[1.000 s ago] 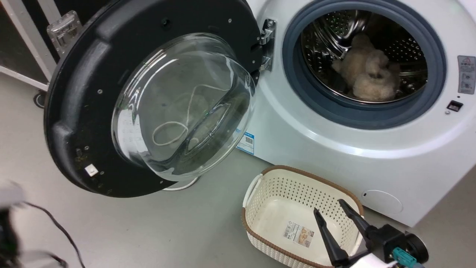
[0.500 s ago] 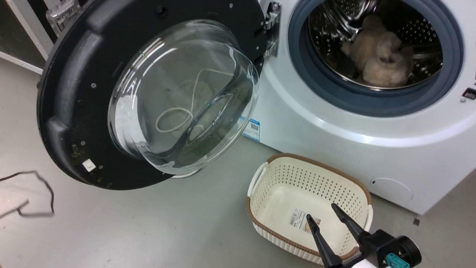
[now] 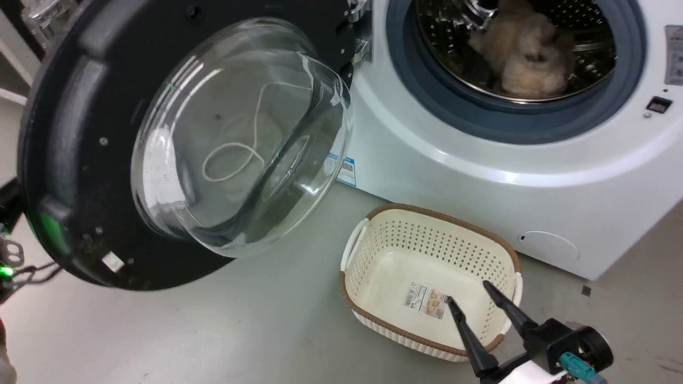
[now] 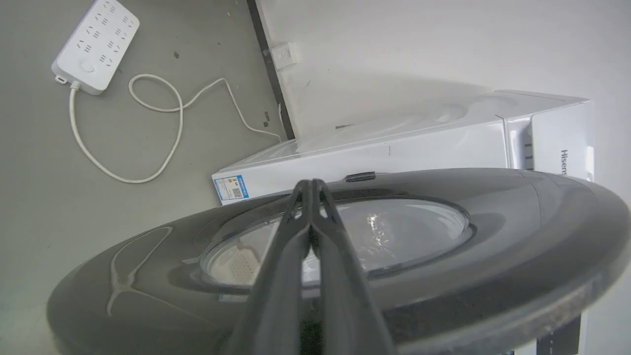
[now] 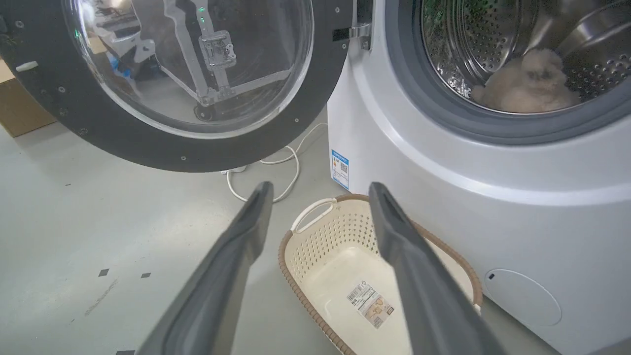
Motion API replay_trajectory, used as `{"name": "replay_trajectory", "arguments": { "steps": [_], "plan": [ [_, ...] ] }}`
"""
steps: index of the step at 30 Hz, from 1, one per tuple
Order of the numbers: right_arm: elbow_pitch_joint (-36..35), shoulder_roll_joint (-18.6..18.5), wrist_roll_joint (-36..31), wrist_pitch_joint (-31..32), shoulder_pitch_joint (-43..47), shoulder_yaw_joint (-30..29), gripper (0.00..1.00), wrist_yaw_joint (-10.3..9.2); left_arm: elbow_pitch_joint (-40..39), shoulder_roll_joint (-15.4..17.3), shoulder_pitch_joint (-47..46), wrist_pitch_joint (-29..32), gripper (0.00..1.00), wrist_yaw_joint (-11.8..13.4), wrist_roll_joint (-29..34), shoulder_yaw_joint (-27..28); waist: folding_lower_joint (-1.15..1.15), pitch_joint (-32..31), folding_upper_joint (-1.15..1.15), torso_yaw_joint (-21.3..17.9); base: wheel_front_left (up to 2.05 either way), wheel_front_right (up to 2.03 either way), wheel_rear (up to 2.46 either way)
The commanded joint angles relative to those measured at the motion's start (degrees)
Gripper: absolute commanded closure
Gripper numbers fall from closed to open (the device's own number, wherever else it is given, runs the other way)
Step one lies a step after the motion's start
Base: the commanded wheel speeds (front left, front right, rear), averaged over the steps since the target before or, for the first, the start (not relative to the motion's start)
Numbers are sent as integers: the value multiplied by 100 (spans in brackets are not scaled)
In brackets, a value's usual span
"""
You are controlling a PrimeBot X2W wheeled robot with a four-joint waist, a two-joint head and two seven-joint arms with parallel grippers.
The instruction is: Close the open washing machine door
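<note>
Beige fluff [image 3: 523, 48] lies inside the washing machine [image 3: 427, 160]; the basket [image 3: 373, 250] before it holds a label [image 3: 425, 300]. The door [image 3: 80, 133] hangs left of the machine, swung open, glass facing me. My left gripper [image 4: 310, 185] is pinched together at the door, and my right gripper [image 3: 468, 292] is splayed.

- The washing machine door [image 3: 80, 160], a black disc with a bulging clear glass window, is swung wide open on its hinge.
- The washing machine [image 3: 453, 176], white, is stood on the floor, its drum exposed.

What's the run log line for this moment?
round glossy black washing machine door: open | left pincer: shut, at door's outer face | right pincer: open, near cream perforated basket
</note>
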Motion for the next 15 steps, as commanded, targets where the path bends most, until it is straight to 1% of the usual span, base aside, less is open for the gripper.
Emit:
{"name": "replay_trajectory", "arguments": {
  "steps": [1,5,8,11,15],
  "plan": [
    [-3,-4,-24,-25,-46,-31,0,5,-58,-28,142,105,100,-47,-56,-36,0,-52,0,-22,0,0,0],
    [-8,45,12,-25,47,-155,0,5,-440,-76,496,568,100,-67,-292,-101,0,-252,0,-41,0,0,0],
    [-26,87,24,-25,126,-278,0,5,-903,-210,866,871,100,-71,-468,-163,0,-412,0,-54,0,0,0],
    [-65,132,44,-25,196,-461,0,5,-1398,-569,1254,991,100,-72,-759,-84,0,-565,0,-88,0,0,0],
    [-134,182,34,-25,243,-707,0,5,-2165,-1132,1948,1303,100,-72,-1017,-206,0,-689,0,-202,0,0,0]
  ]
}}
